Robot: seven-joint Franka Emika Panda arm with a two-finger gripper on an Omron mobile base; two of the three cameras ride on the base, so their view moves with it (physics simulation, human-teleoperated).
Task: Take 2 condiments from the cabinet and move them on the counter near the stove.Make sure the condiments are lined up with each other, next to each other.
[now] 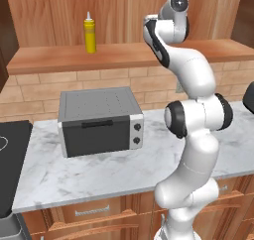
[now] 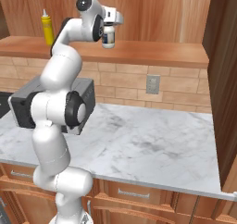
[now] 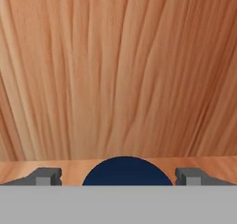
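The gripper (image 2: 110, 29) reaches to the cabinet shelf (image 2: 152, 54) with its jaws spread on either side of the white jar (image 2: 109, 37), whose dark blue lid (image 3: 127, 171) sits between the fingertips (image 3: 45, 176); whether they grip it cannot be told. The yellow squeeze bottle (image 1: 90, 33) stands upright further along that shelf, above the toaster oven (image 1: 99, 121) on the marble worktop (image 2: 152, 144).

Tan brick backsplash (image 2: 125, 86) w/ grey wall outlet (image 2: 152, 84); grey toaster oven (image 1: 99, 121) (door shut); brown drawer fronts (image 1: 94, 211) below.
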